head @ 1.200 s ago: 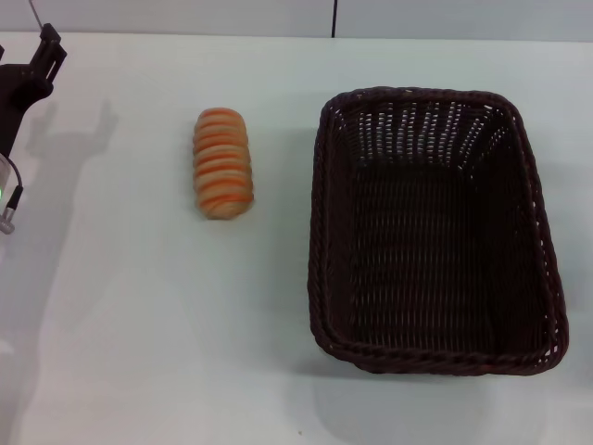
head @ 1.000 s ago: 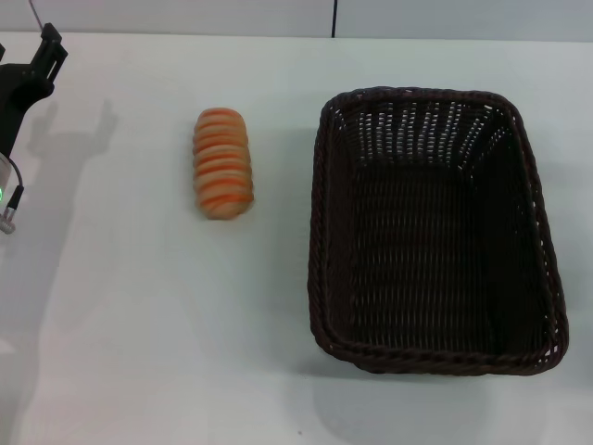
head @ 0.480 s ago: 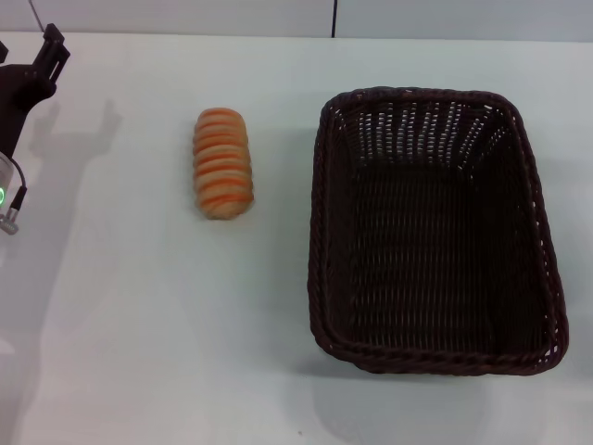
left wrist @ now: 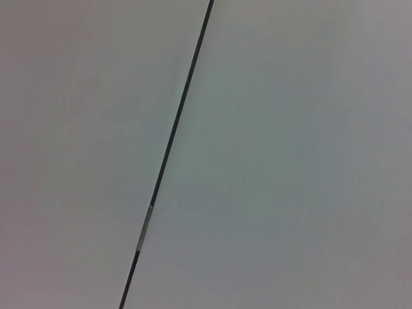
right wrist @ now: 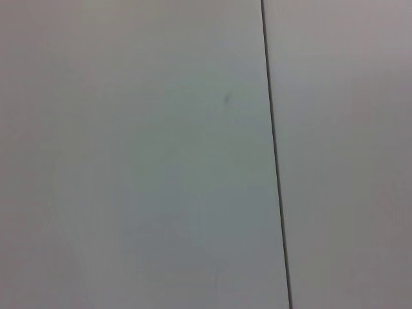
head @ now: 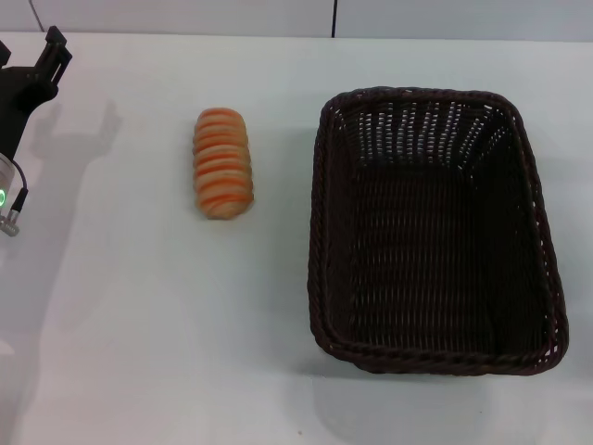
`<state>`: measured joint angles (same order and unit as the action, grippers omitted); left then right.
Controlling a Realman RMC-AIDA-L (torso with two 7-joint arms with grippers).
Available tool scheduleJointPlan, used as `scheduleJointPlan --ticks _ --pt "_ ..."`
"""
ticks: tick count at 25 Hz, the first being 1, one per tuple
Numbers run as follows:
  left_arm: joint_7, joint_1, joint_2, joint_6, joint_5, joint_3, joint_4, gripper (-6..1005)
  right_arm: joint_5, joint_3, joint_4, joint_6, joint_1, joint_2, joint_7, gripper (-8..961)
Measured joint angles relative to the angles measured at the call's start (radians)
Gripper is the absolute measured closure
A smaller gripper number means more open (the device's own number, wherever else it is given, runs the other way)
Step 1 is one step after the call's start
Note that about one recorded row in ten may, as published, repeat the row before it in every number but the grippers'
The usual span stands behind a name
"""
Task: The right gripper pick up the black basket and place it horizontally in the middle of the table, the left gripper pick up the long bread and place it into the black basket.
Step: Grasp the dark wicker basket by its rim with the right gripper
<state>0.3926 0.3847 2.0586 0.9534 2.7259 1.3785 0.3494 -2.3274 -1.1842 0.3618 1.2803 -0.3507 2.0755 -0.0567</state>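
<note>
The black basket (head: pixel 435 232) stands empty on the right half of the white table (head: pixel 148 324), its long side running from far to near. The long bread (head: pixel 222 164), tan with orange-red stripes, lies on the table left of the basket, apart from it, also lengthwise far to near. My left gripper (head: pixel 32 69) hangs at the far left edge of the head view, well left of the bread, partly cut off by the frame. My right gripper is out of view. Both wrist views show neither basket nor bread.
A pale wall with a dark vertical seam (head: pixel 334 19) runs behind the table's far edge. The left wrist view shows only a grey surface with a seam (left wrist: pixel 174 129), and so does the right wrist view (right wrist: pixel 273 154).
My left gripper has shifted slightly to the right and nearer. The bread and the basket have not moved.
</note>
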Motion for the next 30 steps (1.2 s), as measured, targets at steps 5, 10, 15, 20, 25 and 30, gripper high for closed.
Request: scheduleJointPlan --ticks 5,10,15,20,25,30 --pt "0.0 0.004 0.0 0.001 0.0 0.0 -0.004 172 0.001 0.0 -0.001 0.001 0.001 0.001 0.0 238" --pt "-0.001 0.01 0.0 0.002 0.0 0.001 -0.009 172 0.003 0.0 0.001 0.002 0.004 0.001 0.0 239" --pt "-0.002 0.012 -0.001 0.002 0.0 0.001 -0.009 173 0.012 0.0 -0.002 0.002 0.004 0.002 0.0 239" --pt "0.011 0.011 -0.003 0.002 0.0 -0.007 0.006 173 0.013 0.0 -0.002 0.002 0.003 0.002 0.0 240" --pt "0.064 -0.052 -0.036 -0.063 0.041 -0.084 0.195 173 0.013 0.0 0.0 0.003 0.006 0.002 0.0 240" --pt "0.047 -0.12 -0.041 -0.251 0.134 -0.039 0.413 173 0.013 0.0 -0.002 0.003 0.008 0.003 0.001 239"
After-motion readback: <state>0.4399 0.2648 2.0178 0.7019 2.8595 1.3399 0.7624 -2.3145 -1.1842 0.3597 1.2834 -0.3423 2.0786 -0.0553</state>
